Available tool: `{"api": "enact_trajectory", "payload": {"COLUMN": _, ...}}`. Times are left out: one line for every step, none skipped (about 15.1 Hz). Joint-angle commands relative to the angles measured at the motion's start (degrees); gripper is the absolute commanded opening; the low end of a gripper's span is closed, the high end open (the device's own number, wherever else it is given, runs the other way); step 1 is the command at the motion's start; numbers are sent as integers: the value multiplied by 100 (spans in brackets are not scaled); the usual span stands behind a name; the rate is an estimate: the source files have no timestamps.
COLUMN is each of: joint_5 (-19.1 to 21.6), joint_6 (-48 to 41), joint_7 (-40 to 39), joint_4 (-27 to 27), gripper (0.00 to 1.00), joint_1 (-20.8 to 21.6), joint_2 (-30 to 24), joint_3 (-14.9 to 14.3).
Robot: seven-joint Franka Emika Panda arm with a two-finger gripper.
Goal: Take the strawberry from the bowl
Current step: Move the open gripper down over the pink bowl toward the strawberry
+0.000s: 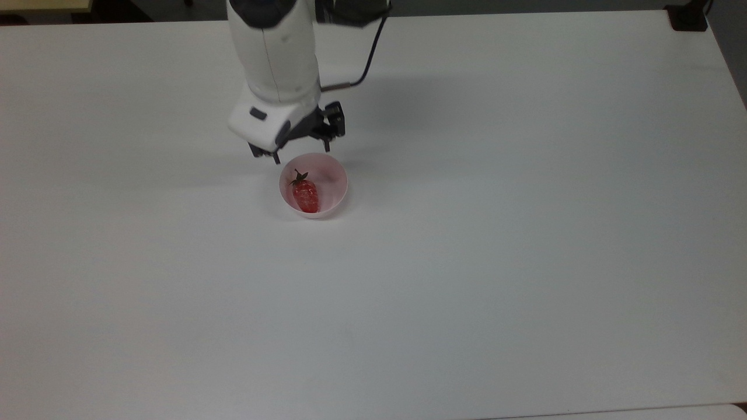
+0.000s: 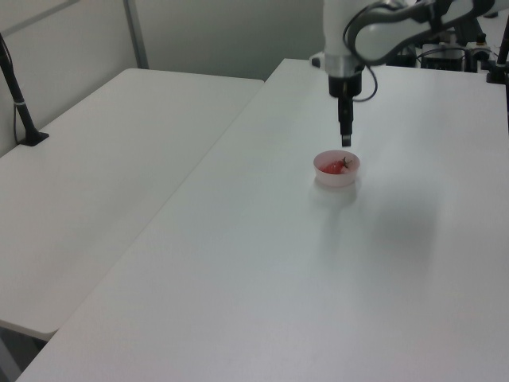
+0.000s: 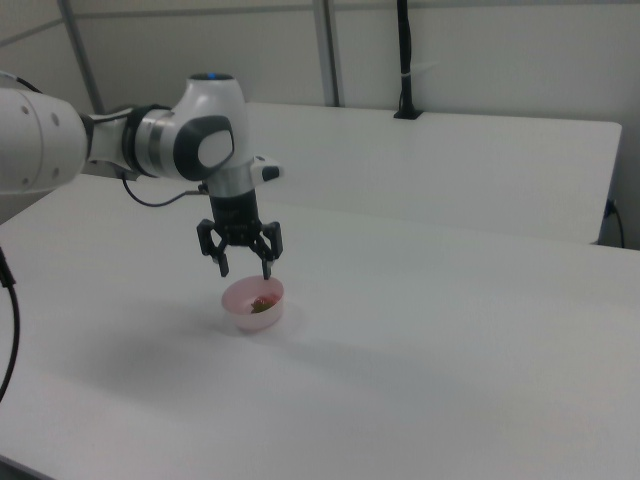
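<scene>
1. A wide white surface [image 1: 496,262] fills the top view; in the left view a second white table [image 2: 103,175] stands against it on the left view's left, with a pale wall panel behind, and a black post [image 2: 17,99] rises at the far left edge of that frame.
2. The bowl [image 1: 335,181], small, round and pale pink, sits a little left of centre in the upper half of the top view, in the centre-right of the left view [image 2: 326,177], and in the lower left-centre of the right view [image 3: 240,310].
3. The strawberry [image 1: 306,195] lies inside the bowl, toward the top view's left wall, its dark green cap pointing to the upper part of the frame and its red body slanting down. In the left view [image 2: 335,168] it shows as a red patch with a dark tip.
4. The pincer [image 1: 302,153] hangs at the bowl's upper rim in the top view, its black fingers [image 1: 328,146] spread apart and holding nothing. In the right view the pincer [image 3: 245,272] points straight down just above the bowl, clear of the fruit; in the left view [image 2: 345,142] it appears edge-on above the bowl's far rim.
5. The white arm [image 1: 274,52] reaches in from the top edge of the top view, with a black cable [image 1: 370,52] looping beside it.
</scene>
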Motion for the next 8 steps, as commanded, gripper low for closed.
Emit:
{"api": "enact_trajectory", "payload": {"joint_5": -161, "joint_6": 141, "joint_7": -236, "joint_4": 0, "gripper": 82, "joint_1": 233, "joint_2": 312, "joint_3": -133}}
{"api": "enact_trajectory", "payload": {"joint_5": -301, "joint_6": 149, "joint_7": -323, "joint_4": 0, "gripper": 82, "joint_1": 251, "joint_2": 391, "joint_3": -133}}
{"api": "enact_trajectory", "payload": {"joint_5": -372, "joint_6": 219, "joint_7": -350, "joint_4": 9, "gripper": 82, "joint_1": 259, "joint_2": 488, "joint_3": -133}}
{"api": "enact_trajectory", "payload": {"joint_5": -382, "joint_6": 350, "joint_7": -350, "joint_4": 0, "gripper": 82, "joint_1": 277, "joint_2": 524, "joint_3": -133}}
{"api": "enact_trajectory", "payload": {"joint_5": -391, "joint_6": 456, "joint_7": -342, "joint_4": 0, "gripper": 82, "joint_1": 303, "joint_2": 602, "joint_3": -133}}
{"api": "enact_trajectory", "payload": {"joint_5": -460, "joint_6": 466, "joint_7": -342, "joint_4": 0, "gripper": 81, "joint_1": 304, "joint_2": 629, "joint_3": -125}}
{"api": "enact_trajectory", "payload": {"joint_5": -600, "joint_6": 474, "joint_7": -342, "joint_4": 0, "gripper": 79, "joint_1": 304, "joint_2": 647, "joint_3": -116}}
{"api": "enact_trajectory", "payload": {"joint_5": -671, "joint_6": 475, "joint_7": -342, "joint_4": 0, "gripper": 79, "joint_1": 304, "joint_2": 682, "joint_3": -107}}
